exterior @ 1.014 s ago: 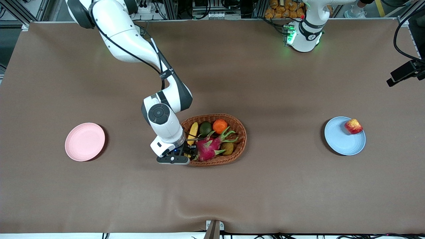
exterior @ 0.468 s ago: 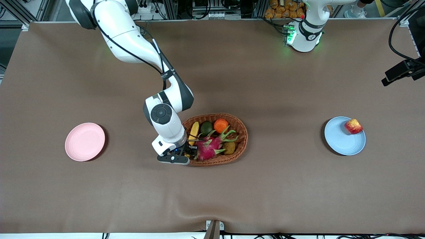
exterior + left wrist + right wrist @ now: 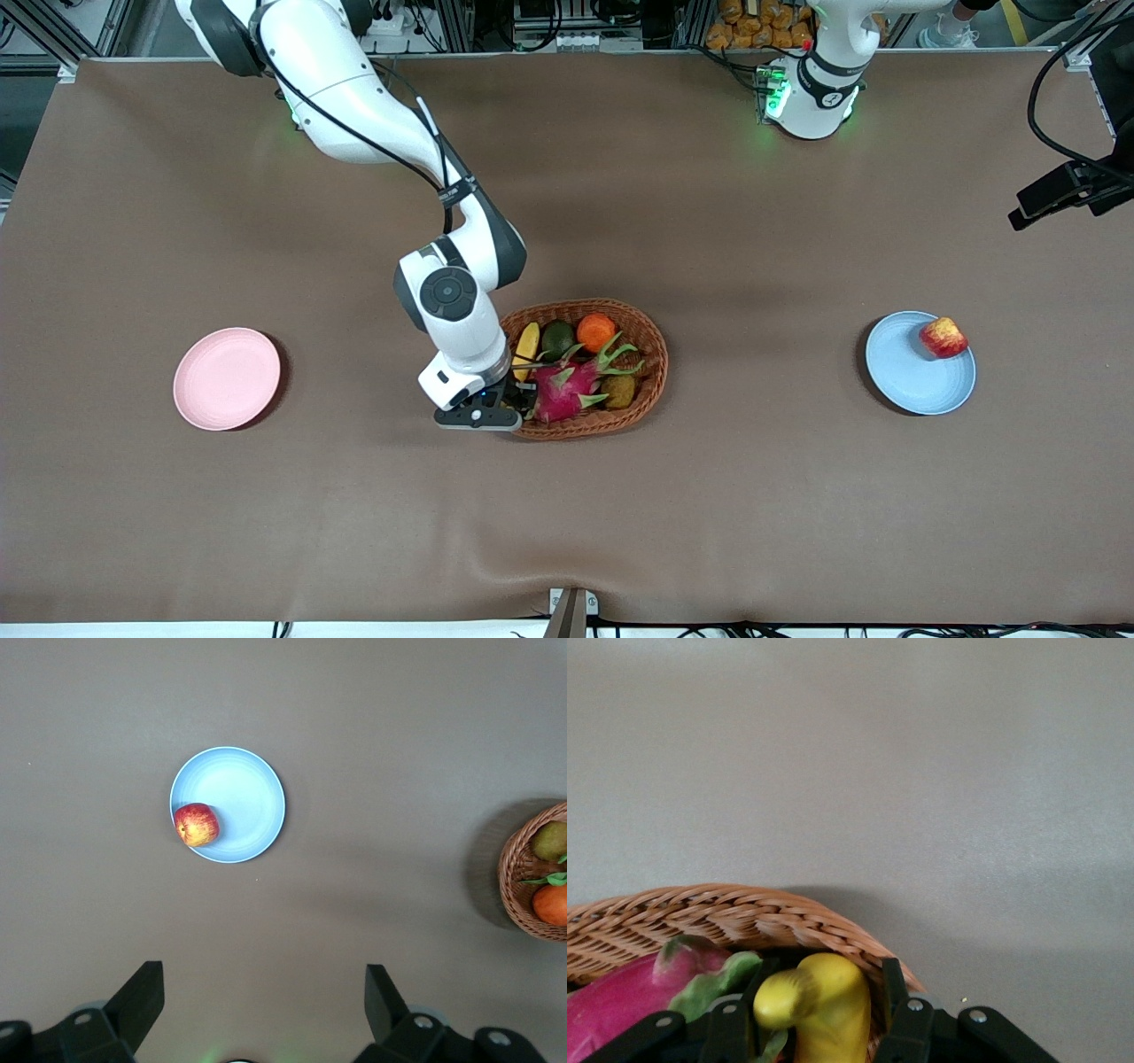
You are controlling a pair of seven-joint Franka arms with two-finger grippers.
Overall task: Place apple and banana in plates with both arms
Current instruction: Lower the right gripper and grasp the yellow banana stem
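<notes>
- Brown cloth-covered table (image 3: pixel 266 514), metal racks + cables along the edge where both arm bases stand.
- Wicker basket (image 3: pixel 654 390) near mid-table, holding banana, a green fruit (image 3: pixel 557 338), an orange (image 3: pixel 596 331), a dragon fruit (image 3: pixel 567 386) and a brownish fruit (image 3: pixel 618 391).
- Banana (image 3: pixel 527 339) lies in the basket at its end toward the right arm's end of table; its nearer-to-camera end is hidden under the right arm's wrist in front view. Right wrist view shows the banana's yellow tip (image 3: pixel 819 1001) sitting between the black fingers.
- Right gripper (image 3: pixel 512 399) is down in the basket, fingers (image 3: pixel 893 992) still part open on either side of the banana; no grasp on it yet.
- Dragon fruit just beside the banana, pink skin w/ green scales visible in the right wrist view (image 3: pixel 620 1005).
- Apple (image 3: pixel 943 338) sits on the blue plate (image 3: pixel 912 381), at the plate's rim toward the left arm's end of table.
- Pink plate (image 3: pixel 226 379) toward right arm's end, well apart from basket, nothing on it.
- Left gripper (image 3: pixel 264 1010) high over bare table, fingers spread wide, nothing held; the arm waits. Its wrist view looks down on blue plate + apple (image 3: pixel 197 825), basket edge in view too.
</notes>
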